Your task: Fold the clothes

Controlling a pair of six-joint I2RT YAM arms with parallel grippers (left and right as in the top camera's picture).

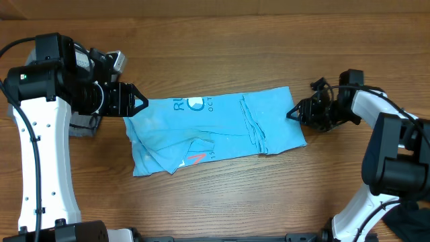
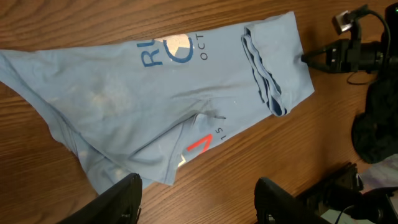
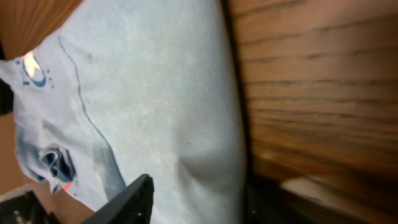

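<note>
The clothes on the table are a light-blue T-shirt (image 1: 215, 131) with dark-blue lettering and a small red mark (image 1: 195, 159), lying partly folded and rumpled across the middle. It shows in the left wrist view (image 2: 155, 106) and the right wrist view (image 3: 155, 93). My left gripper (image 1: 138, 101) hovers at the shirt's left end, open and empty, its fingers (image 2: 121, 199) apart over bare wood. My right gripper (image 1: 294, 111) sits at the shirt's right edge. One finger (image 3: 134, 199) lies over the cloth, the other is a dark shape beside the hem, and fabric bulges between them.
A grey garment (image 1: 84, 126) lies under the left arm at the table's left. A black garment (image 1: 411, 225) shows at the bottom right corner beside the right arm's base. Bare wood surrounds the shirt in front and behind.
</note>
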